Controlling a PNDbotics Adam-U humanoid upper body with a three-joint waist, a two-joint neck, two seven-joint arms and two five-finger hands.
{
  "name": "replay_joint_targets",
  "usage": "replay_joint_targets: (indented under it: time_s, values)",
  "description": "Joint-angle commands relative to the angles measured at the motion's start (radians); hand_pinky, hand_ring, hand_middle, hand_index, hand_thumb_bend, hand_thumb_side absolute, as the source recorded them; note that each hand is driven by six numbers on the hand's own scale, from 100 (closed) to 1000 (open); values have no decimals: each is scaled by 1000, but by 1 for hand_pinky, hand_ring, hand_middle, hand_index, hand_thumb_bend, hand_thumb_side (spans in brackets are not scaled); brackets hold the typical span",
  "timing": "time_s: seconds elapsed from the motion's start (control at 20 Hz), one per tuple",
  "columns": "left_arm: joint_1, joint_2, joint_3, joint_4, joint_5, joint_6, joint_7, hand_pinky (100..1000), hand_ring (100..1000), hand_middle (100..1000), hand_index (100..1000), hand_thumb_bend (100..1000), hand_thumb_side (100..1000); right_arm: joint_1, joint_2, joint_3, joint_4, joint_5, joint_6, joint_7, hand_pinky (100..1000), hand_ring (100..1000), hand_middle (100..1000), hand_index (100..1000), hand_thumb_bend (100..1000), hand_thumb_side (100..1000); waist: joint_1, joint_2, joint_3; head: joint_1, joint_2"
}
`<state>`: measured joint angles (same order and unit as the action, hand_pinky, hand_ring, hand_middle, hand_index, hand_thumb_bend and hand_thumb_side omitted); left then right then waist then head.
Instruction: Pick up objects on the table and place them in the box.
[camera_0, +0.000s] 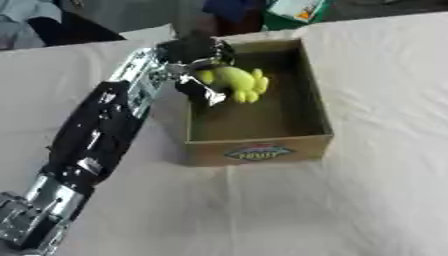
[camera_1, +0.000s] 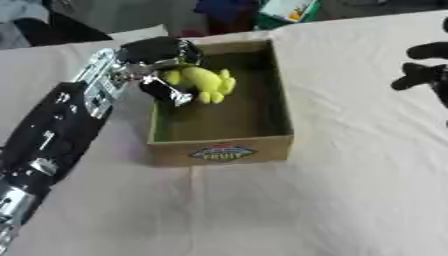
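Left hand (camera_0: 199, 60) curled round a yellow toy (camera_0: 234, 82), holding it over the cardboard box (camera_0: 258, 150), inside the rim near the far-left corner, at about 10 o'clock from the box's middle. Hard to tell whether hanging clear above the box floor or already resting on it. Reaches in from the 7 o'clock side along a long black-and-silver forearm that crosses the white cloth (camera_0: 367, 200).

Right hand (camera_1: 424, 67) glimpsed only at the right edge of the right eye view, at 3 o'clock, well apart from the box; dark fingers showing, but open or closed cannot be told.

Looks soft and light, that yellow toy: rounded body with stubby lobes on its right side, probably plush or squashy rubber. Likely to deform under the fingers rather than slip, and unlikely to break if dropped. Best held round the plump body, as now, not by the small lobes, which would probably bend and let it swing.

Box walls thin and light; probably easy to nudge across the cloth if bumped by the wrist. No other loose object visible on the cloth in either view.
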<state>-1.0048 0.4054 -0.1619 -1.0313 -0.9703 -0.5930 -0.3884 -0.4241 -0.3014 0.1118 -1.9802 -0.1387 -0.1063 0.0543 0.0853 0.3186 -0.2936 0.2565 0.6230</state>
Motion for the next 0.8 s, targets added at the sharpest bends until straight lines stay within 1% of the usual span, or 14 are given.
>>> replay_joint_targets:
  time_s: [0.05,0.1,0.3,0.35,0.4,0.45,0.5,0.55,0.6,0.65,0.7,0.8]
  values:
    - [-24,4,-1,7,-29,-2,-29,314,579,519,638,100,283,-18,1,2,-20,-11,-2,6,851,594,699,924,100,807,-4,-16,-4,10,2]
    - [-24,3,-1,10,-39,0,-35,316,581,521,640,100,282,-19,2,2,-20,-12,-3,7,851,594,699,924,100,807,-4,-16,-5,12,2]
    - [-23,1,-1,12,-66,0,-37,362,613,549,713,100,268,-17,5,3,-20,-16,-2,9,850,593,700,927,100,801,-2,-15,-8,13,1]
    - [-22,0,-3,11,-70,-2,-31,394,638,574,737,100,265,-15,6,4,-20,-17,-1,9,846,592,700,928,100,799,-2,-15,-8,12,1]
    - [-21,0,-6,9,-77,-5,-28,406,649,584,748,100,264,-14,6,3,-20,-19,-1,9,846,592,700,928,100,798,-2,-14,-8,10,1]
    - [-20,1,-8,10,-84,-6,-28,454,691,624,793,100,259,-13,7,3,-20,-20,-2,8,847,592,700,929,100,798,-1,-14,-8,10,2]
    - [-19,1,-10,11,-95,-6,-35,497,728,665,826,100,231,-13,8,2,-20,-22,-2,7,848,592,700,928,100,798,-1,-14,-8,9,4]
    - [-18,2,-11,11,-105,-6,-44,543,764,712,867,100,262,-12,8,1,-20,-22,-2,7,848,593,700,928,100,798,-1,-15,-8,9,6]
    - [-17,2,-11,11,-115,-7,-54,572,784,736,893,100,292,-12,8,0,-20,-22,-2,6,848,593,700,928,100,798,-1,-15,-8,10,8]
    - [-16,2,-12,10,-123,-9,-64,596,801,753,917,100,344,-11,9,-1,-20,-22,-3,5,847,593,700,928,100,797,0,-16,-7,10,10]
    - [-15,2,-11,6,-126,-11,-71,605,807,761,926,100,383,-11,9,-1,-20,-23,-3,4,847,593,700,928,100,797,0,-17,-7,11,13]
    - [-16,3,-7,-10,-121,-11,-66,616,815,771,947,218,521,-11,11,-2,-20,-24,-4,4,847,593,700,926,100,797,-1,-20,-7,16,18]
